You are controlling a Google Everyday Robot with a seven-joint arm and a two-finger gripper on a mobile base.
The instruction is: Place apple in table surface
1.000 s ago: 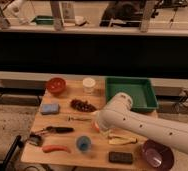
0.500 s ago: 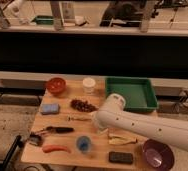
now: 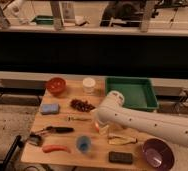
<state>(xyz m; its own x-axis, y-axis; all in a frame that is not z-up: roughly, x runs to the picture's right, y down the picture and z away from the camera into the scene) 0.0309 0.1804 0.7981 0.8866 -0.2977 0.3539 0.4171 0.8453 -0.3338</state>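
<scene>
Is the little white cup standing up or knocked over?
Upright: the white cup stands on its base, round top facing up, left of the green tray. The gripper hangs low over the table's middle.

The white arm [image 3: 152, 125] reaches in from the right edge, stretching low across the right half of the table surface [image 3: 97, 159] to a rounded joint [image 3: 113, 102] above its middle. Beneath that joint the gripper [image 3: 102, 130] hangs downward, close over the tabletop's centre, largely hidden by the arm's bulk.
</scene>
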